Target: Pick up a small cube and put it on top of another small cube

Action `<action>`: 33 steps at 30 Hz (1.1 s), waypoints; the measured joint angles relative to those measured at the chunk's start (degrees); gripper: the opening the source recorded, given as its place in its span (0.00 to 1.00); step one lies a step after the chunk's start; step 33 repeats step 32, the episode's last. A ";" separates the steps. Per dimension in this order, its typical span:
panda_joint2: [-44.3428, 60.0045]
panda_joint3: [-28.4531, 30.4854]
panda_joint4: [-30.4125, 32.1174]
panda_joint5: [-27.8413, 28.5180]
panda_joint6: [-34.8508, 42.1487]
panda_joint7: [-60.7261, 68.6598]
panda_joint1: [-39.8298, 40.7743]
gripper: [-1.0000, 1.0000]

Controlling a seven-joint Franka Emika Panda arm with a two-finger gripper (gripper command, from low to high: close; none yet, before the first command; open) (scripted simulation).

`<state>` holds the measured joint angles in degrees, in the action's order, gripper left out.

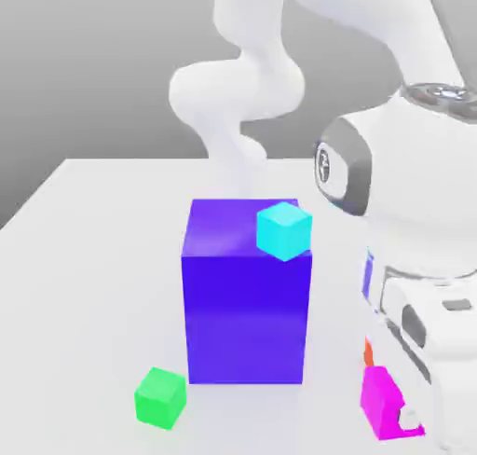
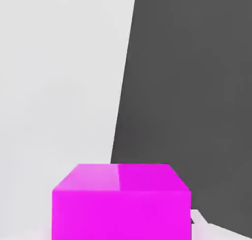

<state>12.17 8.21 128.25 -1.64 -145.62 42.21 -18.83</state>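
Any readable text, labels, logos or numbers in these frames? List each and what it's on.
None readable.
Round emblem on the arm's wrist housing: a mark is there, too blurred to read.
Big blue-purple block, cyan cube, green cube, magenta cube: plain faces, no print.
Table: no markings.

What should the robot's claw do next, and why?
Probably lift a little, straight up. The claw is shut above the table, with a magenta cube right at it, and it seems to be gripping that cube. Raising it first would likely keep it from bumping the big blue-purple block before heading toward the green cube.
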 joint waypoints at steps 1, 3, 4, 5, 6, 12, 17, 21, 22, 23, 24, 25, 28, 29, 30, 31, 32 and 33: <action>-1.16 0.71 0.92 -0.70 -0.02 1.65 0.98 0.00; -3.36 1.99 2.75 -2.37 0.00 5.20 3.09 0.00; -4.39 2.61 3.66 -3.30 0.02 7.04 4.26 0.00; -5.37 3.27 4.56 -4.30 0.06 8.94 5.53 0.00; -6.29 4.00 5.46 -5.35 0.12 10.87 6.86 0.00; -10.48 7.17 11.22 -12.21 0.40 23.15 14.59 0.00; -10.36 7.86 19.97 -1.35 -4.81 21.10 16.42 0.00; -7.82 7.84 20.68 -0.61 -8.14 21.11 15.86 0.00; -7.01 7.73 20.65 -1.01 -8.95 21.42 15.87 0.00; -6.15 7.48 20.61 -1.44 -9.76 21.74 16.04 0.00; -5.23 7.25 20.56 -2.06 -10.60 22.20 16.17 0.00; -4.26 6.97 20.52 -2.77 -11.44 22.71 16.33 0.00; -1.09 5.60 20.40 -5.32 -14.03 24.57 17.31 0.00; 0.05 5.01 20.37 -6.34 -14.90 25.30 17.75 0.00; 0.82 4.54 20.35 -7.01 -15.49 25.79 18.12 1.00; 0.82 4.54 20.35 -7.01 -15.49 25.79 18.13 1.00; 0.82 4.54 20.34 -7.01 -15.49 25.79 18.13 1.00; 0.82 4.54 20.34 -7.01 -15.49 25.79 18.13 1.00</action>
